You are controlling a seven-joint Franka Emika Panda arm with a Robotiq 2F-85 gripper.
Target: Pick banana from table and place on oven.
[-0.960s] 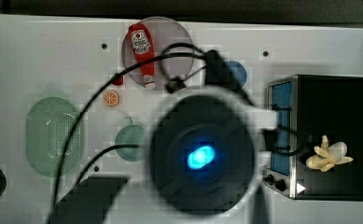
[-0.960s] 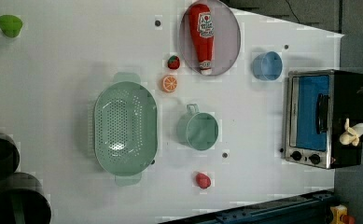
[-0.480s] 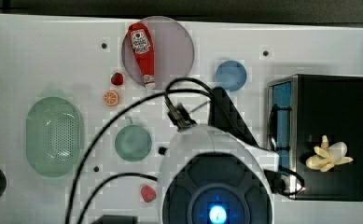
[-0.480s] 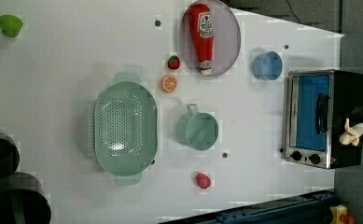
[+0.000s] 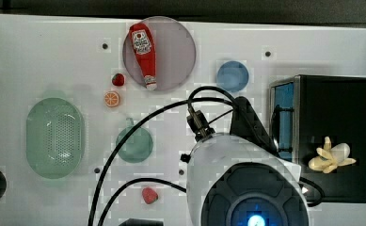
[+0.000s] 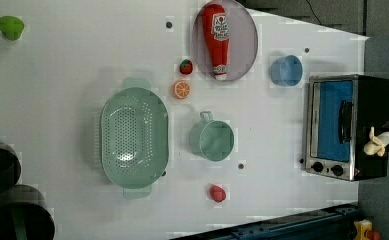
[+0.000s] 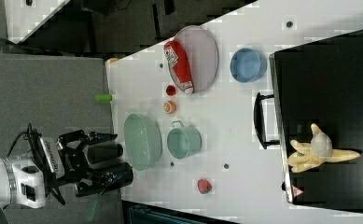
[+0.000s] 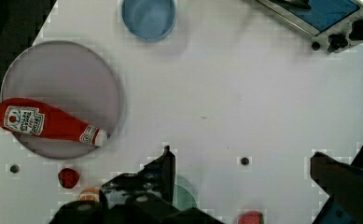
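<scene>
Banana (image 5: 332,158) lies on toaster oven (image 5: 336,99) top; claw (image 8: 242,186) spread wide, empty, above white desk (image 8: 244,93).

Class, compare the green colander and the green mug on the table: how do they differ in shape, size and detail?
The green colander is oval and perforated; the green mug is round with solid walls. The colander is clearly the larger. The colander has a tab handle at each end, the mug a single loop handle. Both are pale green, open side up, empty, on the white table.
</scene>
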